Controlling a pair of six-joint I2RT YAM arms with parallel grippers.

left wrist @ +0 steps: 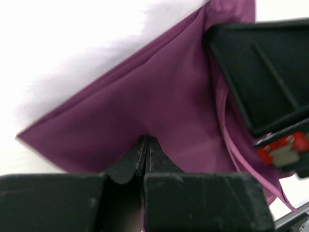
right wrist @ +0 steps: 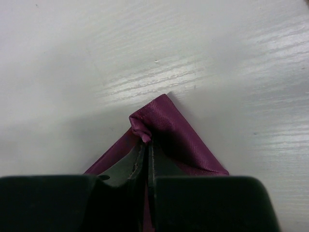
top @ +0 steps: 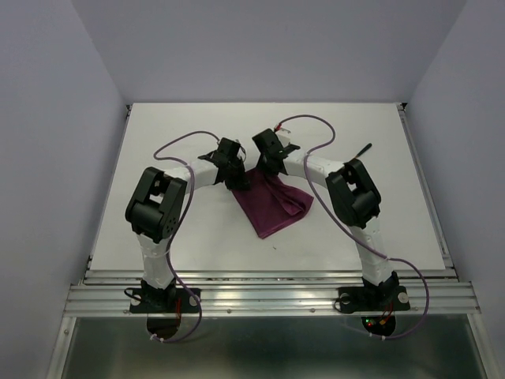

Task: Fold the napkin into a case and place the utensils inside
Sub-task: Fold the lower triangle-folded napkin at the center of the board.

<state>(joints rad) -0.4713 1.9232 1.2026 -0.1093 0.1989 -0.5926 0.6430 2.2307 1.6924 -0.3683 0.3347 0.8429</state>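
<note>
The magenta-purple napkin (top: 274,204) lies folded over in a slanted, loose shape at mid table, with its far edge lifted; it is not a narrow case. My left gripper (top: 236,180) is shut on the cloth near its left far corner. In the left wrist view the napkin (left wrist: 159,96) tents up into the closed tips of that gripper (left wrist: 146,141). My right gripper (top: 273,167) is shut on the other far corner, and the napkin corner (right wrist: 166,123) curls over its tips (right wrist: 149,144). One slender dark utensil (top: 362,148) lies right of the right arm.
The white table (top: 197,126) is walled in by pale panels on three sides. Purple cables (top: 316,126) loop over both arms. The right gripper's black body (left wrist: 265,72) hangs close beside the left one. An aluminium rail (top: 268,296) runs along the near edge.
</note>
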